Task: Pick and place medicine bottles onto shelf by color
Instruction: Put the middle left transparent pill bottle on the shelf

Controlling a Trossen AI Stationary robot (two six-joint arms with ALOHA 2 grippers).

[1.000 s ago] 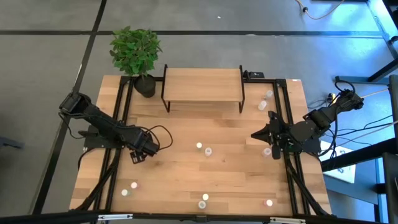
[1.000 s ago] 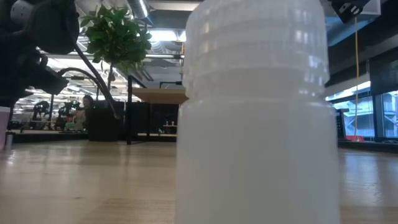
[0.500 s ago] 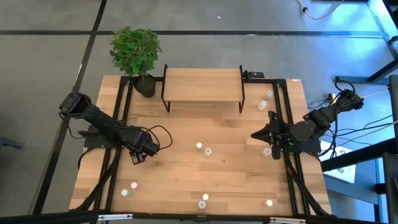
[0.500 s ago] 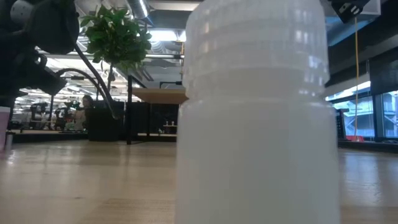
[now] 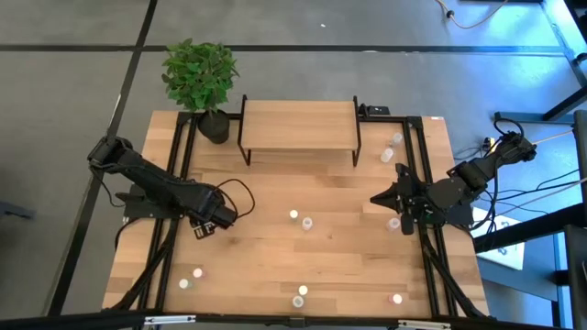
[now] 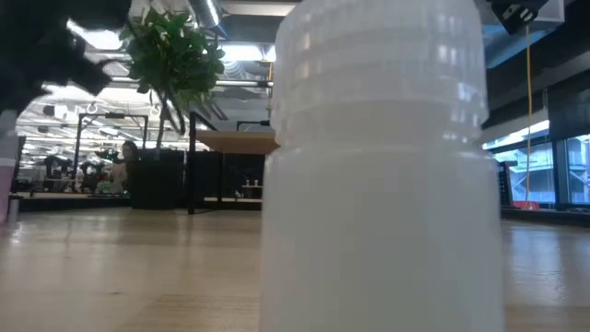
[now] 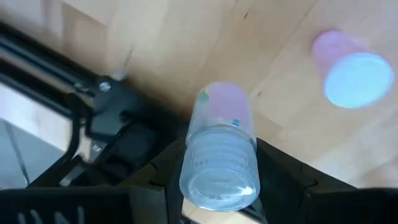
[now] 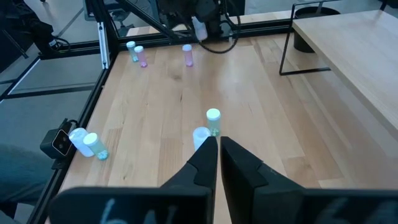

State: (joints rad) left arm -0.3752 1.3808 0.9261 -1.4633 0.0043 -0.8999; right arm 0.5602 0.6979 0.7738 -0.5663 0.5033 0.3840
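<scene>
Looking past your left gripper (image 7: 217,180), you have its two dark fingers (image 7: 283,171) closed on a small translucent bottle (image 7: 219,158) with pink at its far end, held off the tabletop (image 5: 348,202); in the high view that gripper (image 5: 205,225) sits toward nine o'clock on the table. Just beyond it in the left wrist view, a pink bottle (image 7: 351,68) with a white cap stands on the wood, apart from the held one. Your right gripper (image 8: 217,149) has its fingers pressed together with nothing between them, waiting near three o'clock (image 5: 404,223). Ahead of it, two bottles stand touching or nearly so, one green with a white cap and one whitish, near the table's centre. The shelf (image 5: 298,124) stands at twelve o'clock with its board bare, and a potted plant (image 5: 200,78) stands at eleven o'clock beside it. More bottles (image 5: 301,295) lie scattered toward six o'clock. One whitish bottle (image 6: 383,166) fills the low view.
</scene>
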